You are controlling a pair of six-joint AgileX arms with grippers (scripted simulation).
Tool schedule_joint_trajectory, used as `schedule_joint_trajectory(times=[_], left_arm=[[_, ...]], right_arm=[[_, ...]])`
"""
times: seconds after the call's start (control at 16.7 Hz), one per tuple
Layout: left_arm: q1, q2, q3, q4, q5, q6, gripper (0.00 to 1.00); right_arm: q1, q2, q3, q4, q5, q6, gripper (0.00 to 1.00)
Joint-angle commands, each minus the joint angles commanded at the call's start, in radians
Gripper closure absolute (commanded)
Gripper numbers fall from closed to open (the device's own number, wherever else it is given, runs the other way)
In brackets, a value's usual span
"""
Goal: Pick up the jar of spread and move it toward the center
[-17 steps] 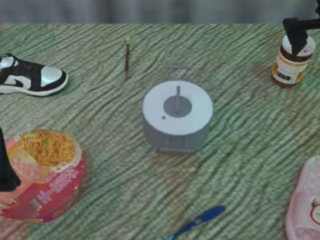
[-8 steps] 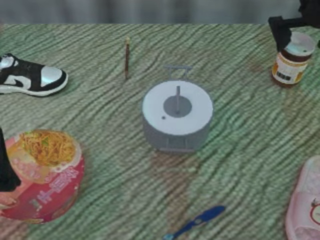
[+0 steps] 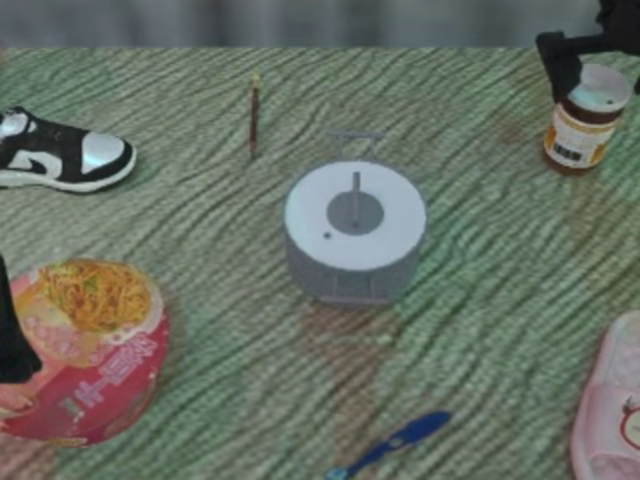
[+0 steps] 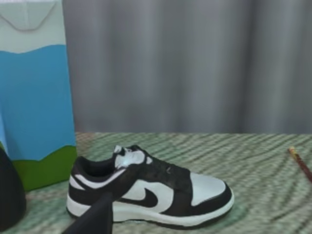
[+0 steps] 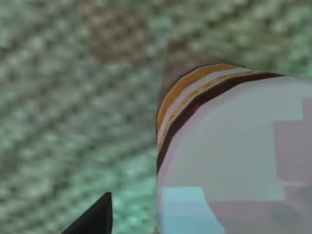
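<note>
Top view shows the right hand (image 3: 590,50) at the 1 o'clock corner of the surface (image 3: 480,330), beside the jar of spread (image 3: 583,125). Compared with 1 s ago, when its dark fingers lay across the jar's white lid, the hand now sits toward 11 o'clock of the lid and the lid is fully exposed. Since 0.5 s ago nothing has visibly shifted. The jar stands upright in the same spot, well apart from the centre. Judgement: no grasp is established; the hand appears to be settling into position beside the jar, and the lift is not yet begun. Whether its fingers are spread or closed cannot be told; the right wrist view shows only 1 dark fingertip (image 5: 92,219) next to the lid.

The left arm is parked at the 8 o'clock edge, and the state of the left hand (image 4: 95,219) cannot be told either.

Count of items on the surface:
- 1 jar of spread, 1 o'clock.
- 1 grey cylinder (image 3: 354,232), white-topped, at centre.
- 1 noodle cup (image 3: 85,350), 8 o'clock.
- 1 black-and-white sneaker (image 3: 60,152), 10 o'clock.
- 1 pink slipper (image 3: 610,410), 4 o'clock.
- 1 brown pencil (image 3: 254,115), 11 o'clock.
- 1 blue toothbrush (image 3: 395,443), 6 o'clock.
</note>
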State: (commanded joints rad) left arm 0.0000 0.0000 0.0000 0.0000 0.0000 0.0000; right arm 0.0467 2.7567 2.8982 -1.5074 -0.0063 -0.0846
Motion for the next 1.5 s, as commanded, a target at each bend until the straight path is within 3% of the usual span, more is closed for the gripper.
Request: schedule_joint_trajectory(times=[0.48, 0.78, 1.5], left_arm=[[0.000, 0.000, 0.000, 0.000, 0.000, 0.000, 0.00], [0.000, 0.000, 0.000, 0.000, 0.000, 0.000, 0.00], [0.000, 0.000, 0.000, 0.000, 0.000, 0.000, 0.00]], right_arm=[[0.007, -0.012, -0.195, 0.180, -0.001, 0.001, 0.00], [0.008, -0.013, -0.221, 0.204, -0.001, 0.001, 0.00], [0.008, -0.013, -0.221, 0.204, -0.001, 0.001, 0.90]])
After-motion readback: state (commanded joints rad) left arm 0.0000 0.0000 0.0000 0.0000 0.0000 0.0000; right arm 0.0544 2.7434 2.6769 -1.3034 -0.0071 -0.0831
